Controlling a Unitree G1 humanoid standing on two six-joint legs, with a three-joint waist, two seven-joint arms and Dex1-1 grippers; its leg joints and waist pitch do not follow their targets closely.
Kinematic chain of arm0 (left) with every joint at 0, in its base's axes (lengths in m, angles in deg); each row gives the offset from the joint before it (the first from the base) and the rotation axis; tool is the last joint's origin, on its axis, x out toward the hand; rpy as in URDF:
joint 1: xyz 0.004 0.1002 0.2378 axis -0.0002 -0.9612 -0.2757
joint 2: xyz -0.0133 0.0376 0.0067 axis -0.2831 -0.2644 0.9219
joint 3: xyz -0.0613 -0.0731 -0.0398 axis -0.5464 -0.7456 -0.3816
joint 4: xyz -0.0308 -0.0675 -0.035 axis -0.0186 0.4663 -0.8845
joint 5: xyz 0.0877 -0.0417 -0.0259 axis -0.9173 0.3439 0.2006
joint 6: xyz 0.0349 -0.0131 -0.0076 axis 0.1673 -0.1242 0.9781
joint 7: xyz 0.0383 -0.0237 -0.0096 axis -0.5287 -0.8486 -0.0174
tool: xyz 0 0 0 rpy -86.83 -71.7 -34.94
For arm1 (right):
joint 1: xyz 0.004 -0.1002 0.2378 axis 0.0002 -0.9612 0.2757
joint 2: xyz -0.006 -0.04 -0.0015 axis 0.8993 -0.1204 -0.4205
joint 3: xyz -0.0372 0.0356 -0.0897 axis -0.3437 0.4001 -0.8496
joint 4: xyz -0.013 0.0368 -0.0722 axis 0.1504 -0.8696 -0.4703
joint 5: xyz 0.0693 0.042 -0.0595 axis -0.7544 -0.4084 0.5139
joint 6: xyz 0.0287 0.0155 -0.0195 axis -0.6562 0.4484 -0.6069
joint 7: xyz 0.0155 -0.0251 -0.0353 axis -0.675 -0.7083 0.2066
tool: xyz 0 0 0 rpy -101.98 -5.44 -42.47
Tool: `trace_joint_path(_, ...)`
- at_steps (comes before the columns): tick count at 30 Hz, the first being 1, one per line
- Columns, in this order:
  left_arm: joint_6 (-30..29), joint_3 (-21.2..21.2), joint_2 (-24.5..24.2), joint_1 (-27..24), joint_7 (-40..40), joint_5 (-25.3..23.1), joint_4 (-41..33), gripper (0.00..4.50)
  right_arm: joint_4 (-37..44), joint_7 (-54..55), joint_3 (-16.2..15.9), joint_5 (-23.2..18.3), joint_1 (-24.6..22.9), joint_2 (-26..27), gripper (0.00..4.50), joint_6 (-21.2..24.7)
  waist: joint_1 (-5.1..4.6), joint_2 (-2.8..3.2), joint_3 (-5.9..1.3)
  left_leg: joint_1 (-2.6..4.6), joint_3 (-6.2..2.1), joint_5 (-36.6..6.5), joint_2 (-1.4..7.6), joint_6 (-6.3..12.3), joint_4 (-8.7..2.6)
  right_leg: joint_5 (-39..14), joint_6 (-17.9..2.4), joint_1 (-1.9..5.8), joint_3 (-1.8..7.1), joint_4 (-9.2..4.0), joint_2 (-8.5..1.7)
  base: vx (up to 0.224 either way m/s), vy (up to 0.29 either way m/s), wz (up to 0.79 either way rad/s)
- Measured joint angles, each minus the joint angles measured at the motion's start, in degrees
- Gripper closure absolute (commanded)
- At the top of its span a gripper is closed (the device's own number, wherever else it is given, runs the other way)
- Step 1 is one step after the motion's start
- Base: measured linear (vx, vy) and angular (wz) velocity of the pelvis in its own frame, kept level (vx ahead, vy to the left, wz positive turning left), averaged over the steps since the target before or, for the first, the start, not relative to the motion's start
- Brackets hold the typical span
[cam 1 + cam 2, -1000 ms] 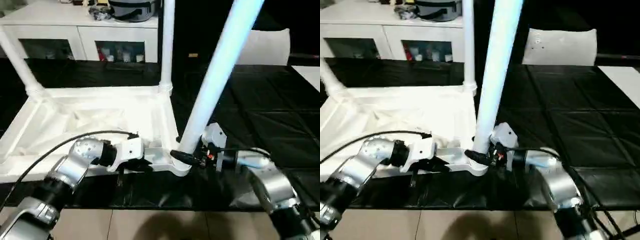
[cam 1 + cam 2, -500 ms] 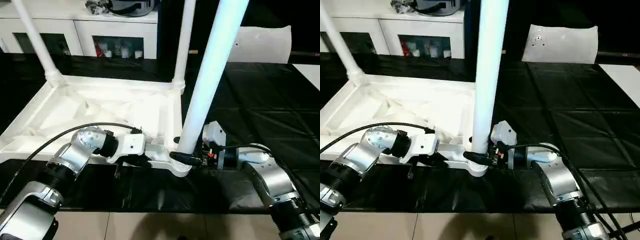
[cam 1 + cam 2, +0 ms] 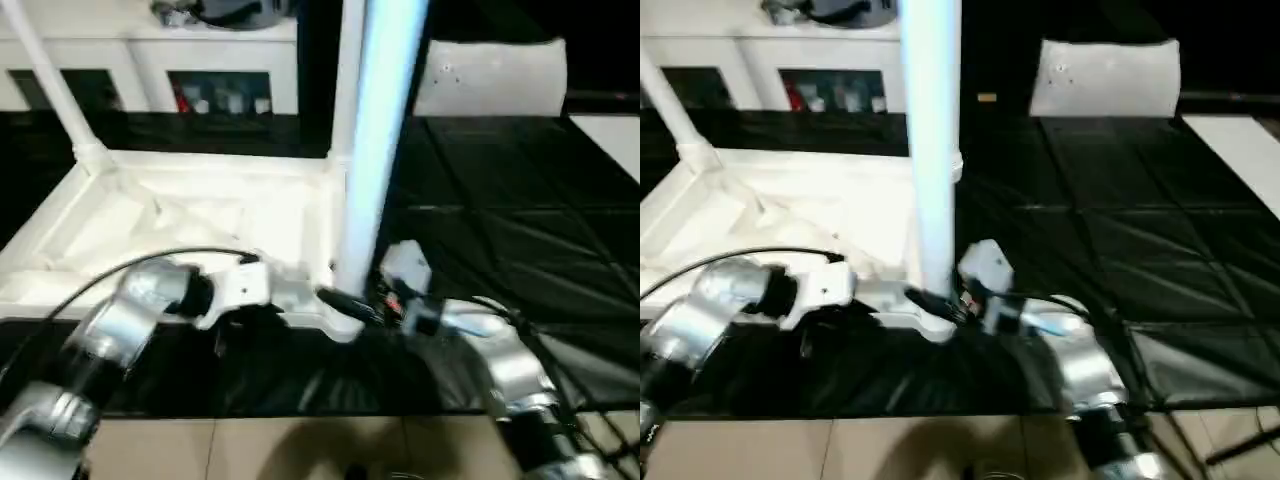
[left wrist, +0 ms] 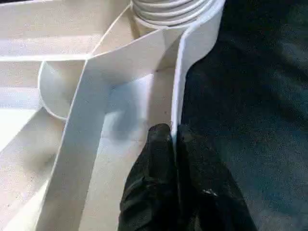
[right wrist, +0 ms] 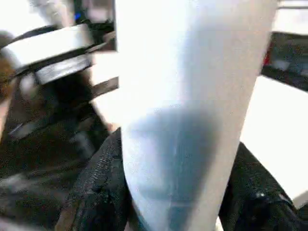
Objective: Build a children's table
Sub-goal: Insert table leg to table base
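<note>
I can read no writing anywhere. The children's table (image 3: 190, 215) lies upside down, all white, ribbed underside up, on the black mat (image 3: 520, 210). My left hand (image 4: 174, 144) pinches its near rim; my right hand (image 3: 345, 305) grips the near leg (image 3: 375, 150), at 3 o'clock from the left. That leg now stands straighter than a second ago.

1 tabletop (image 3: 200, 215), 3 legs (image 3: 378, 150) fitted, 2 grippers (image 3: 345, 305), 1 cabinet (image 3: 150, 60).
</note>
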Motion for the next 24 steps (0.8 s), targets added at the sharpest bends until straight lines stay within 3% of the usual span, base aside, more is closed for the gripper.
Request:
trace_joint_path(1, -3.3, -0.6, 0.6, -0.5, -1.2, 0.1, -2.8, 4.5, -1.2, 2.9, 0.9, 0.3, 0.5, 1.7, 2.61, -0.7, -0.6, 0.38, 0.08, -0.45, -0.64, 0.0, -0.06, -1.2, -1.17, 0.1, 0.0, -0.21, -0.47, -1.45, 0.13, 0.026, 0.077, -0.51)
trace_joint_path(2, -5.2, -1.0, 1.2, -1.4, -2.6, 0.1, -4.7, 4.5, -2.0, 4.3, 1.3, 0.3, 1.2, 1.9, 2.61, -0.8, -0.94, 0.07, 0.16, -0.55, -0.58, 0.4, -0.07, -1.18, -1.94, 0.2, -0.1, -0.21, -0.41, -2.14, 0.26, 0.0, 0.0, 0.0)
trace_joint_path(4, -9.5, -1.7, 3.4, -3.4, -6.1, -0.1, -8.2, 4.5, -5.1, 7.5, 2.0, 1.2, 3.2, 3.1, 2.61, -0.8, -1.16, -0.75, 0.19, -0.38, 0.01, 0.9, -0.01, -1.01, -2.13, 1.3, -1.3, 0.01, -0.11, -2.56, 0.27, 0.0, 0.0, 0.0)
trace_joint_path(6, -12.6, -1.9, 5.0, -4.5, -8.0, -0.3, -10.5, 4.5, -8.0, 10.7, 3.0, 1.6, 4.9, 4.9, 2.61, -0.6, -1.17, -1.06, 0.36, -0.16, 0.21, 0.9, 0.06, -1.0, -2.13, 1.4, -1.4, 0.29, -0.26, -2.9, 0.22, 0.0, 0.0, 0.0)
trace_joint_path(8, -16.5, -2.0, 6.7, -5.5, -10.2, -0.4, -13.4, 4.5, -10.2, 13.7, 3.7, 1.8, 6.2, 5.9, 2.61, -0.7, -1.48, -0.45, 0.86, -0.15, 0.17, 0.9, 0.62, -0.99, -2.44, 1.4, -1.3, 1.14, -1.43, -4.46, 0.28, 0.0, 0.0, 0.0)
trace_joint_path(9, -18.9, -1.9, 7.5, -5.7, -11.5, -0.8, -14.7, 4.5, -11.0, 15.3, 3.9, 2.0, 7.1, 6.4, 2.61, -0.8, -1.63, -0.2, 1.03, -0.29, 0.15, 0.9, 0.77, -0.98, -2.64, 1.3, -1.1, 1.28, -1.38, -4.31, 0.3, 0.0, 0.0, 0.0)
trace_joint_path(10, -20.2, -1.8, 8.2, -5.7, -12.4, -1.1, -15.4, 4.5, -11.5, 16.2, 4.1, 2.1, 7.2, 6.8, 2.61, -1.0, -1.24, -0.57, 1.15, -0.14, 0.64, 0.9, 0.69, -0.99, -2.67, 0.9, -0.7, 0.8, -0.11, -2.6, 0.33, 0.0, 0.0, 0.0)
trace_joint_path(12, -21.8, -1.4, 9.1, -5.7, -13.6, -1.6, -16.1, 4.5, -12.2, 17.1, 4.7, 2.1, 7.1, 7.1, 2.61, -1.5, -0.76, -2.7, 1.24, 1.23, 1.86, 0.9, -0.1, -1.02, -2.55, 1.3, -0.8, 0.12, 2.71, -0.85, 0.46, 0.033, -0.06, 0.24)
trace_joint_path(13, -22.2, -0.9, 9.6, -5.8, -14.4, -2.1, -16.5, 4.5, -12.4, 17.1, 4.7, 2.2, 7.3, 7.1, 2.61, -1.6, -0.2, -3.17, 1.13, 1.72, 2.03, 0.7, -0.34, -0.76, -2.28, 1.4, -0.8, -0.12, 2.71, -0.9, 0.5, 0.067, -0.086, 0.31)
trace_joint_path(14, -22.4, -0.9, 9.5, -5.8, -15.0, -2.5, -17.1, 4.5, -12.4, 17.1, 4.8, 2.2, 7.6, 7.2, 2.61, -1.9, 0.16, -2.86, 1.15, 1.32, 1.73, 0.5, -0.42, -0.47, -2.7, 1.4, -0.8, 0.13, 2.22, -1.47, 0.51, 0.12, -0.052, -0.01)
trace_joint_path(15, -22.4, -0.8, 9.5, -5.6, -15.1, -2.5, -17.5, 4.5, -12.3, 17.3, 5.2, 2.2, 7.6, 7.5, 2.61, -2.3, 0.85, -2.1, 1.11, 0.45, 0.73, 0.5, -0.43, -0.49, -3.07, 1.4, -0.8, 0.11, 1.36, -2.26, 0.53, 0.111, 0.023, -0.35)
trace_joint_path(17, -21.9, -0.3, 9.2, -5.3, -15.0, -2.5, -17.4, 4.5, -11.5, 17.3, 5.6, 2.1, 6.7, 7.6, 2.61, -3.1, 1.1, -1.68, 0.81, -0.13, 0.13, 0.9, -0.11, -0.59, -3.35, 1.4, -0.8, 0.02, 1.24, -3.11, 1.01, 0.088, 0.028, -0.23)
trace_joint_path(20, -19.9, 0.9, 8.7, -5.0, -14.8, -2.5, -16.8, 4.5, -10.2, 16.5, 6.6, 1.0, 4.8, 7.6, 2.61, -4.2, 1.22, -2.4, 0.43, -0.19, 1.03, 1.8, 0.1, -1.37, -3.14, 3.2, -1.8, -0.15, 2.25, -2.78, 1.09, 0.0, 0.0, 0.0)
trace_joint_path(24, -15.9, 1.4, 8.0, -4.5, -14.0, -2.3, -15.2, 4.5, -7.5, 14.3, 8.1, -1.9, 2.2, 6.9, 2.61, -4.4, 1.3, -2.57, 0.31, -0.31, 1.47, 1.8, 0.14, -1.36, -3.38, 3.2, -1.8, -0.31, 2.64, -2.71, 1.09, 0.0, 0.0, 0.0)
